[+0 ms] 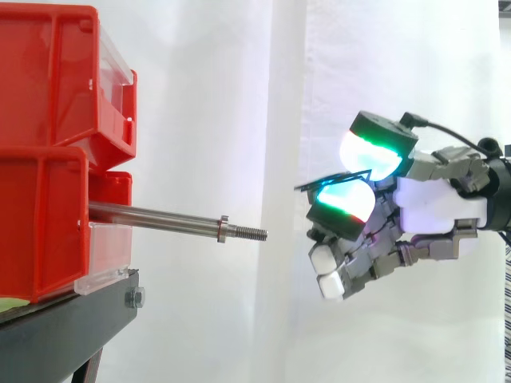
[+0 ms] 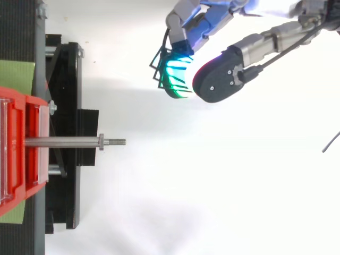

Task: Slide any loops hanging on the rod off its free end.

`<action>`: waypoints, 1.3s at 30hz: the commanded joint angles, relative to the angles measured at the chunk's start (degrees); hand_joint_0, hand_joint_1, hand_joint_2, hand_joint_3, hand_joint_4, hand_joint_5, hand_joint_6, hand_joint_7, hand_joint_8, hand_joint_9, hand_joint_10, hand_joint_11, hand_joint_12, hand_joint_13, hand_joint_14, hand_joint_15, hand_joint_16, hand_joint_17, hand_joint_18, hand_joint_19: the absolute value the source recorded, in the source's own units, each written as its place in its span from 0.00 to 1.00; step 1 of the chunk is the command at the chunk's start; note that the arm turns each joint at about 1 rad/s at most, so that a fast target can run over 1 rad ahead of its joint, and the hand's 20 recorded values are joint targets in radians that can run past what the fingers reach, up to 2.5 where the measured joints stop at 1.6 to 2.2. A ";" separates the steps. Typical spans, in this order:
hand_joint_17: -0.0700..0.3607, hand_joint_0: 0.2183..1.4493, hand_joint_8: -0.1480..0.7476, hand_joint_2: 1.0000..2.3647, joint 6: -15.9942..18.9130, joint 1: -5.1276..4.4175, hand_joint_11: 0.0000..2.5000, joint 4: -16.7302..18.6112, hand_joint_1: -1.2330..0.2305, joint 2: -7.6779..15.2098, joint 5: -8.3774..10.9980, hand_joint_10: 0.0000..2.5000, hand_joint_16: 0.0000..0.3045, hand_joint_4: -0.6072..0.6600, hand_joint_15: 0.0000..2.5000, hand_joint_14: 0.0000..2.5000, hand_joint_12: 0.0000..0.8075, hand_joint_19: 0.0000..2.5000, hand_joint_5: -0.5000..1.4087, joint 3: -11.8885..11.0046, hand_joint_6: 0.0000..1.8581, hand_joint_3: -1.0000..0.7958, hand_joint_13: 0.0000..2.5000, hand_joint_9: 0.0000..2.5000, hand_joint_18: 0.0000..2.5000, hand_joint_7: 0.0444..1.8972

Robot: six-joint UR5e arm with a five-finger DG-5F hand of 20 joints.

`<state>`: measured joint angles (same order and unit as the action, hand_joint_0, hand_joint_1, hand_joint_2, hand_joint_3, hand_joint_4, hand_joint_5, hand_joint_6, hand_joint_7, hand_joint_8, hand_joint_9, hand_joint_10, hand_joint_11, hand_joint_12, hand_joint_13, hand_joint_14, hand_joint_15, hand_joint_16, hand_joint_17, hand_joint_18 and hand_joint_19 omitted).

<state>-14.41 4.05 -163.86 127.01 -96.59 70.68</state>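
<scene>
The rod (image 1: 160,215) is sticking out level from the lower of two stacked red bins (image 1: 48,231), which are sitting on a black stand (image 1: 72,327). Its threaded free end is pointing toward the hand (image 1: 431,207). Nothing is hanging on the rod's bare length.

The hand is hovering well apart from the rod's tip, out past the free end and at about the rod's height. In the top view it is lying off to one side of the rod's line rather than straight ahead of it. Its fingers are curling inward, and two glowing pads (image 1: 371,148) (green with a red edge) are pressing together on several thin black loops (image 1: 307,186). The loops are jutting out from between them toward the rod, touching neither the rod nor the bins. A white curtain (image 1: 239,96) is hanging behind everything.
</scene>
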 commanded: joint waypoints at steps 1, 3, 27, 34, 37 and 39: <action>0.31 0.33 0.50 0.01 0.00 0.26 0.10 -0.50 0.36 -0.72 0.00 0.00 0.09 0.54 0.07 0.00 0.37 0.09 0.19 -0.02 0.49 0.40 0.29 0.33 0.23 0.55; 0.32 0.34 0.51 0.01 0.00 0.35 0.10 -0.67 0.31 -0.98 0.00 0.00 0.10 0.54 0.07 0.00 0.38 0.08 0.19 -0.02 0.49 0.42 0.29 0.33 0.23 0.54; 0.32 0.36 0.50 0.00 2.11 0.61 0.11 -1.82 0.31 -1.07 0.09 0.00 0.10 0.53 0.07 0.00 0.38 0.08 0.18 -0.02 0.50 0.32 0.29 0.32 0.24 0.51; 0.32 0.32 0.49 0.00 3.08 0.61 0.09 -1.82 0.43 -1.07 0.09 0.00 0.10 0.53 0.07 0.00 0.38 0.10 0.19 0.07 0.48 0.31 0.29 0.33 0.23 0.55; 0.32 0.32 0.50 0.00 3.16 0.61 0.09 -1.99 0.44 -1.07 0.09 0.00 0.10 0.53 0.07 0.00 0.38 0.10 0.20 -0.02 0.48 0.32 0.29 0.33 0.23 0.55; 0.32 0.32 0.50 0.01 3.34 0.61 0.09 -2.08 0.44 -1.07 0.09 0.00 0.10 0.52 0.07 0.00 0.38 0.10 0.20 -0.02 0.48 0.35 0.29 0.33 0.23 0.54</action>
<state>-11.24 4.67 -165.84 125.95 -96.51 70.67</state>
